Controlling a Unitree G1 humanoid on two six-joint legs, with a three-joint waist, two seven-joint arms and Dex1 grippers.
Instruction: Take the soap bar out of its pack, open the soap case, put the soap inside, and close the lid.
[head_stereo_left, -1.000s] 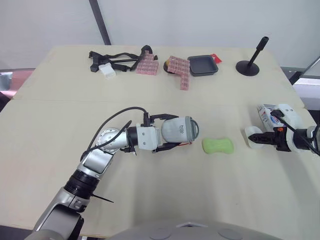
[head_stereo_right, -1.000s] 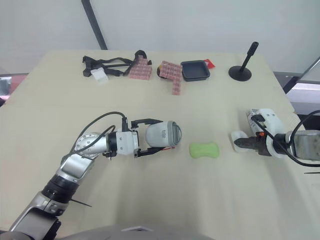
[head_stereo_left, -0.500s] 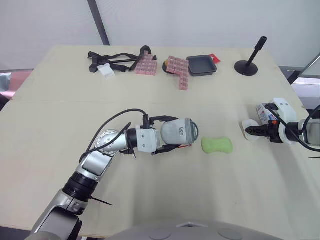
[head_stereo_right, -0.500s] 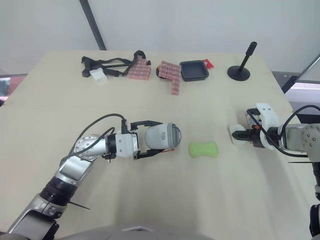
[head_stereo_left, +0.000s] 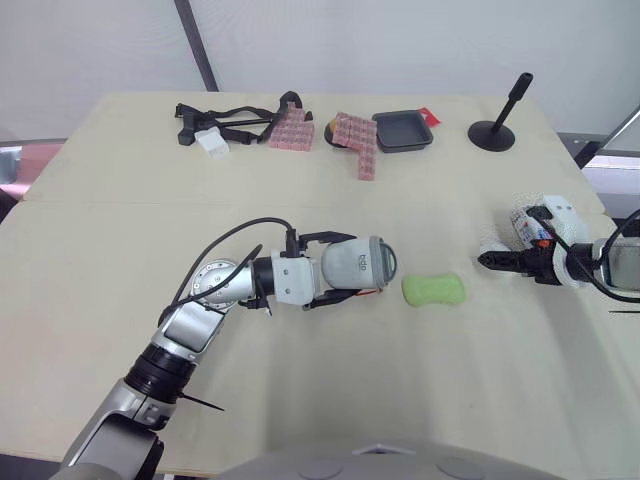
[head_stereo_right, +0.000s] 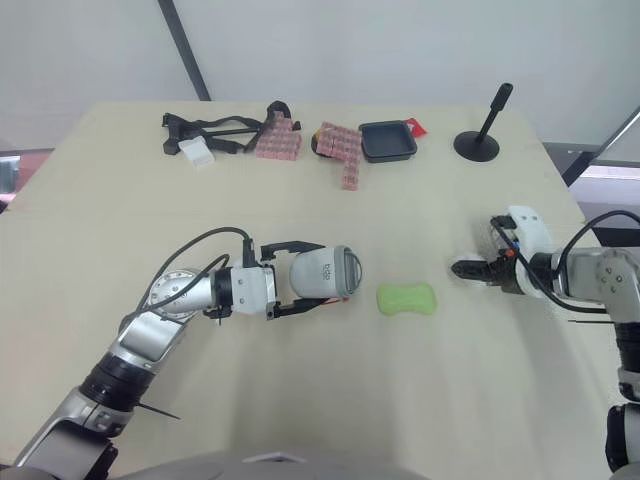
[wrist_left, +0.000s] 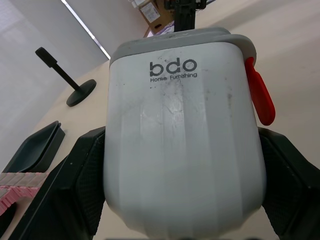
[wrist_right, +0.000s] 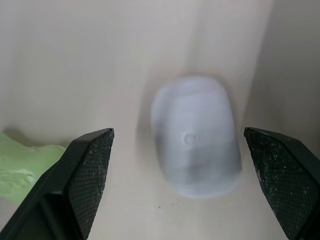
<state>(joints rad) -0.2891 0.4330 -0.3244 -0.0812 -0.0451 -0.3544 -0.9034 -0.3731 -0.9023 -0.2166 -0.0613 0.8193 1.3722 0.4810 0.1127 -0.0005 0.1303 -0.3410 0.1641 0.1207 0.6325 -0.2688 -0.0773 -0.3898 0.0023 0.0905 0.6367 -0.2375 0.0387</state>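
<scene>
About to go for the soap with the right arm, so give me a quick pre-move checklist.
1. Soap out of pack: ok. The white soap bar lies bare, apart from the pack.
2. Case secured: ok. The left gripper is shut on the soap case.
3. Case open: not ok. Its grey lid sits on.
4. Right gripper free: ok. Open, empty, facing the white soap bar.
5. Right gripper lined up on soap: ok. The soap lies between the open fingers.
</scene>
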